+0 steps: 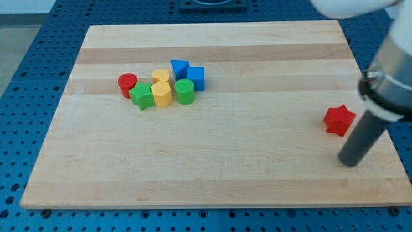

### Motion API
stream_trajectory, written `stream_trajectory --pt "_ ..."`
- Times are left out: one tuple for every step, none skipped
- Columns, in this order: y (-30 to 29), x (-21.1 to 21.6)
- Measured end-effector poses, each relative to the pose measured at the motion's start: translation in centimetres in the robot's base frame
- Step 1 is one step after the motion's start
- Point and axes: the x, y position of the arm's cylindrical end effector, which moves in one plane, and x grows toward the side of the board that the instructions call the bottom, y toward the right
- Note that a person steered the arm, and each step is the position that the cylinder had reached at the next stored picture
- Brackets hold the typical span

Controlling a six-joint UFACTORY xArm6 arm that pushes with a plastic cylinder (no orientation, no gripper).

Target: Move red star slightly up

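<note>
The red star (338, 120) lies alone on the wooden board (212, 161) at the view's right. My tip (349, 162) rests on the board just below the star and slightly to its right, a short gap apart from it. The dark rod rises up and to the right from the tip toward the arm at the view's right edge.
A cluster of blocks sits at the upper left of the board: a red cylinder (127, 83), a green star (141, 95), two yellow blocks (161, 93) (160, 77), a green cylinder (185, 91), a blue triangle (179, 67) and a blue cube (196, 78).
</note>
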Motion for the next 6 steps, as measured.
stream_trajectory --pt "-0.4 -3.5" --pt "-5.4 -3.0" --pt "-8.5 -0.6" --pt "-4.0 -2.0" --pt "-1.7 -6.6" --pt "-4.2 -8.4"
